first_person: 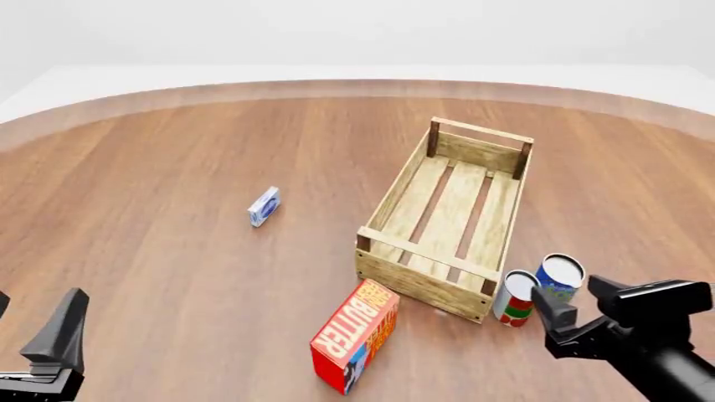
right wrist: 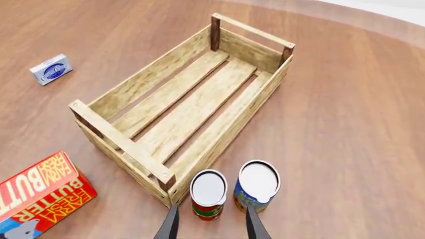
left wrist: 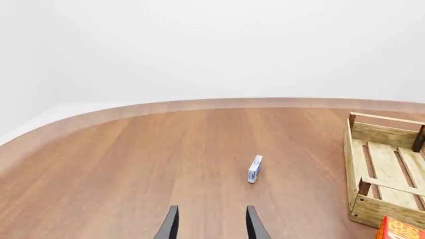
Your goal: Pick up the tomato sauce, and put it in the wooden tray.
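Note:
The tomato sauce can (first_person: 515,299) stands upright on the table just outside the near right corner of the wooden tray (first_person: 419,280), touching or nearly touching a blue-and-yellow can (first_person: 560,275). In the right wrist view the tomato sauce (right wrist: 208,193) sits straight ahead of my open right gripper (right wrist: 211,226), just beyond the fingertips, beside the tray (right wrist: 126,149). In the front view my right gripper (first_person: 564,316) hovers just in front of the cans. My left gripper (left wrist: 212,226) is open and empty, low at the near left (first_person: 32,325).
A red-orange butter box (first_person: 357,335) lies near the tray's front left corner; it also shows in the right wrist view (right wrist: 40,194). A small blue-and-white box (first_person: 264,206) lies left of the tray. The blue-and-yellow can (right wrist: 257,185) stands right beside the tomato sauce.

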You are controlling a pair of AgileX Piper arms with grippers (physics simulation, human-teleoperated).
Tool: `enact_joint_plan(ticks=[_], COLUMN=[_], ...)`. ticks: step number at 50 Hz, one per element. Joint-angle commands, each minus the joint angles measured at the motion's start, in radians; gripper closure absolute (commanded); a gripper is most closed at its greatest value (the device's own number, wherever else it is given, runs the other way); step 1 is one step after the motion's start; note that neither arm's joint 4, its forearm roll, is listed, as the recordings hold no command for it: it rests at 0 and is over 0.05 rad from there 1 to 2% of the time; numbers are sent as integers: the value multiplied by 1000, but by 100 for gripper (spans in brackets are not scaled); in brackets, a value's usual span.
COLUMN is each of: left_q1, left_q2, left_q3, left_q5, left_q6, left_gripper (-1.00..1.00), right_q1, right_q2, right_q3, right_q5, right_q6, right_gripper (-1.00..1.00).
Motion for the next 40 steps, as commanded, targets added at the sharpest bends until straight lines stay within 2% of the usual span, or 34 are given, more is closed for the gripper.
enact_joint_plan(ticks=[1, 40], left_q1=[0, 0], left_q2=[0, 0], left_q3=[0, 0], left_q5=[0, 0], left_q6=[0, 0], left_gripper=[-100, -100], right_q1=[4, -1], right_q2=[46, 198], right_q3=[10, 25], right_q5=[-48, -189], right_q6=[7, 6], right_gripper=[-100, -100])
